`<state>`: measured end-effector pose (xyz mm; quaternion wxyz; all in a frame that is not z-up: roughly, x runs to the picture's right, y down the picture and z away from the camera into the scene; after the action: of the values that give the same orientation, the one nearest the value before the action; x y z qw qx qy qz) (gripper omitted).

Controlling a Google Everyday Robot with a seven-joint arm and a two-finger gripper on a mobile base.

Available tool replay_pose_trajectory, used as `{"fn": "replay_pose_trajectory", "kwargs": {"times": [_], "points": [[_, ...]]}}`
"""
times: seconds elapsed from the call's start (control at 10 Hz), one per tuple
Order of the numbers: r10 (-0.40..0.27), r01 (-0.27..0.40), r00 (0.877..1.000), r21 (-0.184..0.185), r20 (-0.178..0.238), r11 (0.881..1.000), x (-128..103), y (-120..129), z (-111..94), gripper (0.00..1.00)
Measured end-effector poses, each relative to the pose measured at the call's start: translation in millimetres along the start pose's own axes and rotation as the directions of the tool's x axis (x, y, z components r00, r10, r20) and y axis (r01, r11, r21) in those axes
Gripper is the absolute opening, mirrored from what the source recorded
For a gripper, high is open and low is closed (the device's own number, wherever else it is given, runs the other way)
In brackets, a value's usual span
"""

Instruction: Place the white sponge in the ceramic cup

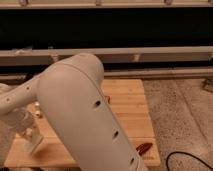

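My big white arm (85,115) fills the middle of the camera view and hides much of the wooden table (127,107). My gripper (29,139) hangs at the lower left, just above the table's front left part. The white sponge is held at the gripper's fingertips. The orange-red ceramic cup is hidden, most likely behind the arm. A small orange-brown patch (37,112) peeks out beside the arm above the gripper; I cannot tell what it is.
A small dark-red object (144,147) lies near the table's front right corner. A black cable (190,159) curves on the speckled floor at the right. A long pale rail (150,54) and a dark wall run behind the table.
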<state>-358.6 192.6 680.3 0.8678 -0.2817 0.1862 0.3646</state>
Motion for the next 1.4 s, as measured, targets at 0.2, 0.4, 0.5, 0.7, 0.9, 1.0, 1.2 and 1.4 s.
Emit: {"fn": "replay_pose_trajectory", "kwargs": {"times": [0.2, 0.4, 0.5, 0.7, 0.9, 1.0, 1.2, 1.4], "points": [[-0.015, 0.013, 0.999, 0.048, 0.028, 0.999, -4.6, -1.1, -37.2, 0.00], [-0.019, 0.013, 0.998, 0.093, 0.060, 0.996, -8.4, -7.2, -72.5, 0.00], [-0.021, 0.012, 0.997, 0.113, 0.079, 0.994, -9.9, -9.5, -90.5, 0.00], [-0.016, -0.002, 0.993, 0.145, 0.121, 0.989, -11.3, -18.7, -119.3, 0.00], [0.001, -0.028, 0.987, 0.169, 0.159, 0.985, -9.0, -31.8, -140.9, 0.00], [0.003, -0.034, 0.984, 0.177, 0.176, 0.984, -7.3, -34.7, -152.0, 0.00], [0.018, -0.055, 0.980, 0.184, 0.198, 0.981, -4.6, -43.9, -158.2, 0.00], [0.026, -0.066, 0.977, 0.180, 0.213, 0.981, -3.9, -47.1, -157.4, 0.00]]}}
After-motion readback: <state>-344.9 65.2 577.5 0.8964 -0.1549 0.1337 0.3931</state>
